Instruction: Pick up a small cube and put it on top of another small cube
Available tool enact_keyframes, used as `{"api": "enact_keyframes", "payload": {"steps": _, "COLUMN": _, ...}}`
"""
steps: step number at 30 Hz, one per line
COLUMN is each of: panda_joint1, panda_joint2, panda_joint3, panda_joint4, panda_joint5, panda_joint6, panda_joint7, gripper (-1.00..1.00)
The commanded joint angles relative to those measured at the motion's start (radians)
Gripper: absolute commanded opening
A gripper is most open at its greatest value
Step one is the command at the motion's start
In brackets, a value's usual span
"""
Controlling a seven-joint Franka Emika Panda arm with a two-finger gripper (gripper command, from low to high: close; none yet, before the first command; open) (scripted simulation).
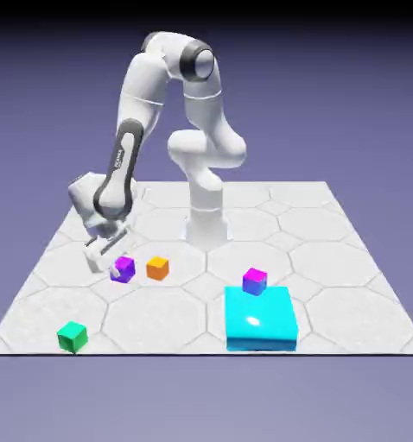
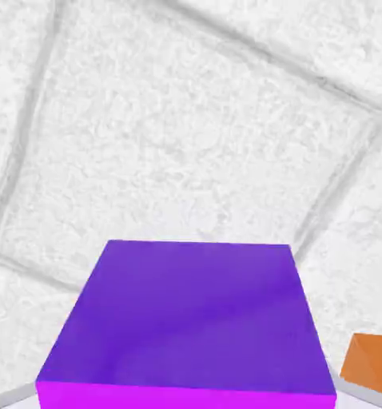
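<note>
Small violet-purple cube (image 1: 123,269), smooth and evenly coloured in the exterior view, with a bright magenta strip along one edge in the hand view. Gripped between the fingertips, low over or on the pale stone-patterned tabletop (image 1: 193,321), toward the exterior view's left.

In the exterior view's left, first cube (image 1: 73,337) by the desk's (image 1: 171,326) near corner, second cube (image 1: 123,269) behind, third cube (image 1: 158,268) right beside it; rightward, near edge, block (image 1: 260,318) carrying fourth cube (image 1: 255,281)!
</note>
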Motion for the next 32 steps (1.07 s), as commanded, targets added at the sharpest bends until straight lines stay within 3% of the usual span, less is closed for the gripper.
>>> {"api": "enact_keyframes", "payload": {"steps": 1, "panda_joint1": -0.02, "panda_joint2": 0.011, "panda_joint3": 0.024, "panda_joint4": 0.03, "panda_joint5": -0.022, "panda_joint6": -0.013, "panda_joint7": 0.022, "gripper": -1.0}}
{"api": "enact_keyframes", "payload": {"steps": 24, "panda_joint1": -0.576, "panda_joint2": 0.425, "panda_joint3": 0.733, "panda_joint4": 0.857, "panda_joint5": -0.38, "panda_joint6": -0.308, "panda_joint7": 0.439, "gripper": -1.0}}
{"api": "enact_keyframes", "payload": {"steps": 29, "panda_joint1": -0.55, "panda_joint2": 0.527, "panda_joint3": 0.74, "panda_joint4": 0.827, "panda_joint5": -0.369, "panda_joint6": -0.173, "panda_joint7": 0.422, "gripper": -1.0}}
{"api": "enact_keyframes", "payload": {"steps": 30, "panda_joint1": -0.55, "panda_joint2": 0.527, "panda_joint3": 0.74, "panda_joint4": 0.827, "panda_joint5": -0.369, "panda_joint6": -0.173, "panda_joint7": 0.422, "gripper": 1.0}}
{"api": "enact_keyframes", "payload": {"steps": 32, "panda_joint1": -0.558, "panda_joint2": 0.494, "panda_joint3": 0.738, "panda_joint4": 0.836, "panda_joint5": -0.373, "panda_joint6": -0.217, "panda_joint7": 0.427, "gripper": 1.0}}
